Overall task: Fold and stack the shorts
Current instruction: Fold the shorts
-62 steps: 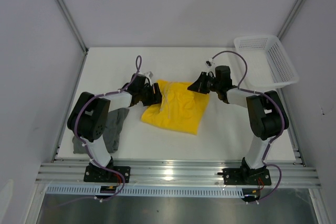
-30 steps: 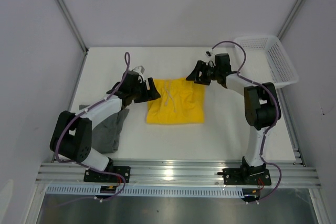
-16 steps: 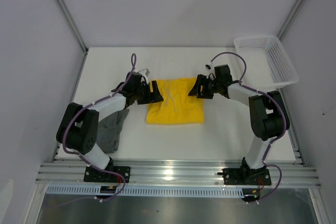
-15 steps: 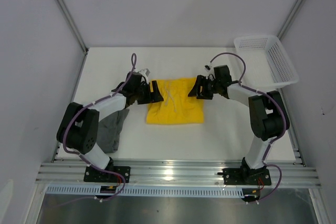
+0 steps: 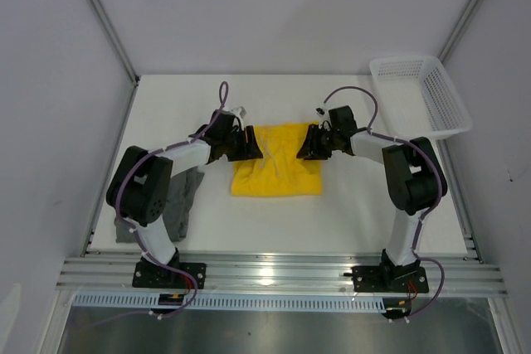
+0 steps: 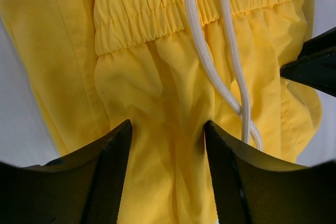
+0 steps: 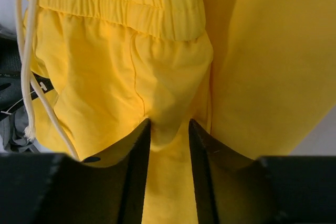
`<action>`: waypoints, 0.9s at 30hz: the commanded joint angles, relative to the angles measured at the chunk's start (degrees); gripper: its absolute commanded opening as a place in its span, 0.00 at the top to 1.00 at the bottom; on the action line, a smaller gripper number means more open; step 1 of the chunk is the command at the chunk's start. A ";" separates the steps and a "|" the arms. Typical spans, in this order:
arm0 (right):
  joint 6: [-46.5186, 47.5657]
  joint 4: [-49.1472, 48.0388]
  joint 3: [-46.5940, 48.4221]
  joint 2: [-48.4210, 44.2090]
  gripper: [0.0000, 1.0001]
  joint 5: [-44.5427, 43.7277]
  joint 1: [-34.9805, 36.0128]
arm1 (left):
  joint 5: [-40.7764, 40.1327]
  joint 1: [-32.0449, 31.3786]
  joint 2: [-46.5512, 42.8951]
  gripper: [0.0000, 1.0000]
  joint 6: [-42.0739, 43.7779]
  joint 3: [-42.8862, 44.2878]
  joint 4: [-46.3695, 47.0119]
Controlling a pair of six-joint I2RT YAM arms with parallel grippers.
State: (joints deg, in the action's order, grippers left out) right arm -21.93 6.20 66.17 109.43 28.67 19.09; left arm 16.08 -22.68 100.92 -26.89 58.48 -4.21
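Nearby, white basket [image 5: 423,93]; both grippers [image 5: 251,147] [image 5: 305,145] are closing on yellow shorts [image 5: 276,170]; grey pair [image 5: 178,205] apart.

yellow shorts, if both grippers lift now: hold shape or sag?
Likely sag: the yellow shorts bunch into soft folds between the left gripper fingers. Probably light, thin cloth lying flat on the table. The loose white drawstring may dangle or snag.
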 commanded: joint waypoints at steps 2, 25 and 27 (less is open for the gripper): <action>0.49 -0.13 2.73 1.49 0.71 -1.07 0.77 | -0.26 -0.97 1.64 0.45 0.09 2.78 2.27; -0.30 -2.07 0.62 -0.63 0.99 -1.60 -4.15 | -10.80 -0.79 -1.09 1.00 4.83 5.33 -5.11; -0.22 -1.98 1.32 0.00 0.86 -1.94 -3.98 | -11.50 -0.79 0.32 1.00 4.57 5.50 -5.11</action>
State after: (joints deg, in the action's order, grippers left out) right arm -23.03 4.49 65.82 109.23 28.73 16.27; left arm 9.34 -24.12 100.97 -24.27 62.37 -8.01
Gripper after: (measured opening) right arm 0.081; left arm 0.003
